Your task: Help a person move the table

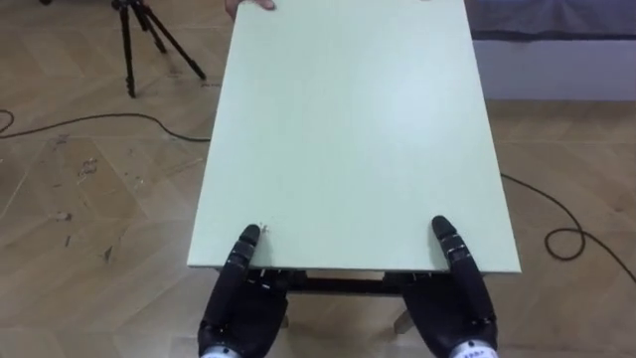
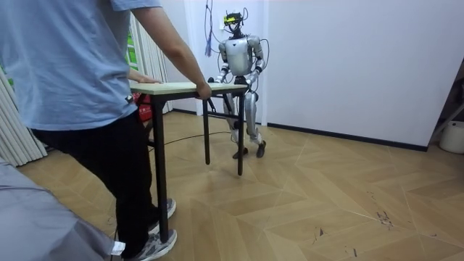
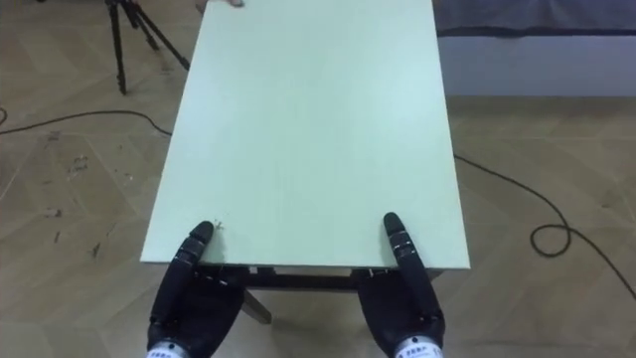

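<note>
Left eye view: left robot hand and right robot hand pinch pale green rectangular surface, thumbs atop. Person holds the end opposite them; carry apparently underway.

Pale green top on the black-legged table, black left hand and right hand, light brown herringbone wood floor, black tripod, person in light blue shirt, black trousers.

The table's near edge hides part of the left hand and the right hand. The view's top edge cuts off the person's hand and the tripod.
</note>
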### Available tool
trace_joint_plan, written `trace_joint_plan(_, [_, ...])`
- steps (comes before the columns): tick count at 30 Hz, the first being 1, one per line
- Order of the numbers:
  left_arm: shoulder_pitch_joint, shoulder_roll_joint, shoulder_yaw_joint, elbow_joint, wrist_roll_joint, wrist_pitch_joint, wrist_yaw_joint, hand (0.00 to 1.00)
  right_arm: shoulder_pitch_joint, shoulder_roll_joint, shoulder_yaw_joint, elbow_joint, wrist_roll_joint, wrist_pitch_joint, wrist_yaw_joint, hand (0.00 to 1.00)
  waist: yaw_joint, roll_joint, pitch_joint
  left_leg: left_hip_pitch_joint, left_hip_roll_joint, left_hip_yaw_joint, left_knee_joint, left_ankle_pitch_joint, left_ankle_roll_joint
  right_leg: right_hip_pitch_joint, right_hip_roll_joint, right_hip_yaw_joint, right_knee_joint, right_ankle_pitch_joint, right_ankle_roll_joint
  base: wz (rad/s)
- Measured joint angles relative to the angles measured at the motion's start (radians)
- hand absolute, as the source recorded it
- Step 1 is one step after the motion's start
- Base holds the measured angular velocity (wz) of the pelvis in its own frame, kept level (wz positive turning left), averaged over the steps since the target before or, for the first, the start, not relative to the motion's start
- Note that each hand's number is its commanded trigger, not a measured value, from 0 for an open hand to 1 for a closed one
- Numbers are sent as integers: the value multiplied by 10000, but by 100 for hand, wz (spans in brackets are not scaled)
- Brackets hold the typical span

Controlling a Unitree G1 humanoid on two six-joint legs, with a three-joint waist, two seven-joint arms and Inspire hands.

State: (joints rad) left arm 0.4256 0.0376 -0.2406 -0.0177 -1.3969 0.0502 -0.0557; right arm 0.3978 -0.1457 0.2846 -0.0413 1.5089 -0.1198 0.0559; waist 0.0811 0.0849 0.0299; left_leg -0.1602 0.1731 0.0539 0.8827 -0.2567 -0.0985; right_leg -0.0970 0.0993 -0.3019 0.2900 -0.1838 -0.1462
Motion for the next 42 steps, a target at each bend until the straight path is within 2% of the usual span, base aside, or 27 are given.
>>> trace_joint_plan(1, [-163,126,-8,1,-65,33,-3,100,-49,-3,-25,-32,36,23,0,100,-197,-1,2,480,76,-6,-695,-452,-167,-388,-13,-92,271,9,-12,28])
trace_joint_plan(2, [-254,180,-7,-1,-108,35,-2,100,-100,11,-23,-35,58,25,0,100,-198,-1,2,728,91,-1,-1210,-716,-189,-594,-28,-130,421,15,-19,10])
trace_joint_plan(3, [-434,229,1,-1,-149,16,3,100,-251,70,-17,-31,66,26,0,100,-186,2,4,1227,38,40,-2512,-1391,-171,-1082,-90,-169,771,68,-31,-9])
trace_joint_plan(4, [-640,230,-19,13,-107,-47,10,100,-363,183,-129,-14,32,45,0,100,-182,11,9,1546,16,335,-3749,-1859,-46,-1603,-176,-266,1098,160,-23,-10])
trace_joint_plan(5, [-918,237,-82,64,-39,-144,10,100,-472,283,-331,-12,16,106,35,100,-185,-11,23,1530,-118,572,-4524,-2099,287,-2252,-375,-397,1539,300,-5,-6])
trace_joint_plan(6, [-1072,255,-104,129,-36,-189,16,100,-528,315,-464,32,-35,156,70,100,-177,-85,64,1414,-245,646,-4623,-2133,532,-2565,-556,-492,1806,404,6,-19])
trace_joint_plan(8, [-1163,313,-153,371,-150,-266,19,100,-576,467,-609,299,-188,392,188,100,-229,-181,106,1033,-711,755,-4512,-1845,921,-2968,-1115,-591,2043,918,186,-12])
trace_joint_plan(12, [-1099,326,-269,749,-52,-272,1,100,-279,636,-838,677,-222,698,431,100,-433,-321,83,786,-1345,796,-4510,-1417,1403,-2765,-1504,-303,1181,1598,459,7])
trace_joint_plan(13, [-1029,358,-275,752,-52,-273,-10,100,-205,636,-865,681,-211,804,437,100,-516,-330,76,656,-1504,797,-4526,-1226,1548,-2756,-1606,-129,877,1975,622,7])
trace_joint_plan(15, [-966,383,-289,744,-68,-275,-8,100,-143,648,-909,688,-205,956,434,100,-536,-336,72,424,-1663,911,-4587,-917,1770,-2879,-1648,395,540,2725,1147,0])
trace_joint_plan(16, [-988,449,-317,731,-119,-275,-3,100,-134,644,-907,689,-162,994,428,100,-580,-339,61,201,-1705,1030,-4618,-677,1921,-2980,-1697,865,447,3039,1679,10])
trace_joint_plan(17, [-1018,509,-369,723,-129,-275,11,100,-100,638,-920,682,-126,997,429,100,-641,-334,54,81,-1711,1115,-4593,-599,1993,-3062,-1829,954,836,2822,1887,43])
trace_joint_plan(18, [-1062,569,-430,723,-68,-269,62,100,25,655,-929,675,-35,998,429,100,-806,-358,39,-67,-1725,1326,-4528,-459,2097,-3155,-2273,1086,2438,1861,2034,56])
trace_joint_plan(19, [-1021,619,-468,722,-35,-277,62,100,162,700,-901,651,70,992,429,100,-847,-449,-16,-89,-1794,1477,-4527,-349,2175,-3072,-2812,1203,4167,1020,2060,47])
trace_joint_plan(20, [-977,660,-489,705,-30,-286,61,100,221,690,-878,643,93,993,428,100,-826,-511,-56,-126,-1884,1469,-4524,-298,2202,-2924,-3083,1300,4896,697,2172,16])
trace_joint_plan(22, [-918,677,-499,646,-25,-293,61,100,234,641,-858,619,159,956,424,100,-694,-675,-147,-456,-2143,1512,-4245,-199,2300,-1797,-3923,1784,6428,37,2381,-2])
trace_joint_plan(24, [-907,644,-500,528,-30,-305,61,100,180,492,-782,477,220,863,387,100,-500,-763,-148,-820,-2255,1622,-3946,-145,2317,-518,-4216,2158,6197,-75,2489,-11])
trace_joint_plan(27, [-784,661,-300,62,32,-357,61,100,-48,389,-467,261,325,729,305,100,-179,-1185,-140,-1709,-2240,1642,-3451,154,2073,1244,-4177,2495,4072,-244,2641,-23])
trace_joint_plan(28, [-796,627,-113,-120,108,-388,60,100,-323,404,-370,256,341,679,294,100,-149,-1338,-143,-2208,-2140,1549,-3279,391,1891,1543,-3955,2493,2784,-1092,2814,-13])
trace_joint_plan(29, [-804,616,-46,-189,109,-417,60,100,-480,386,-317,261,340,662,269,100,-95,-1369,-144,-2454,-2069,1405,-3253,518,1766,1598,-3794,2550,2321,-1321,2906,-7])
trace_joint_plan(30, [-873,630,30,-300,110,-426,64,100,-688,390,-297,287,348,658,255,100,-58,-1383,-134,-2812,-1876,1145,-3336,875,1562,1616,-3412,2688,1623,-1536,2919,8])
trace_joint_plan(32, [-946,766,49,-482,109,-557,73,100,-874,445,-213,318,495,637,254,100,-14,-1614,-36,-3053,-1568,766,-3913,1635,1118,1615,-2798,2714,829,-1769,2683,12])
trace_joint_plan(35, [-969,930,13,-481,92,-579,75,100,-932,449,-147,423,578,647,256,100,71,-1644,-39,-3323,-1130,404,-4191,2198,734,1500,-2140,2661,472,-1934,2381,11])
trace_joint_plan(37, [-973,952,31,-436,99,-577,97,100,-936,473,-151,497,587,661,256,100,60,-1626,-42,-3354,-773,218,-4764,2849,453,1331,-1689,2285,366,-2005,2200,11])
trace_joint_plan(38, [-953,952,25,-422,84,-563,97,100,-936,473,-164,523,586,668,256,100,105,-1588,-39,-3342,-712,223,-4906,3036,437,1300,-1608,2171,369,-2007,2152,11])
trace_joint_plan(41, [-866,953,-72,-396,53,-543,116,100,-899,401,-107,601,579,519,272,100,373,-1280,-25,-3012,-260,95,-6169,4159,175,948,-1067,2003,363,-1783,1509,-14])
trace_joint_plan(42, [-871,968,-99,-396,48,-543,128,100,-899,379,-76,609,580,461,272,100,384,-1210,-31,-2931,-233,-39,-6490,4452,89,900,-983,1904,349,-1729,1413,-6])
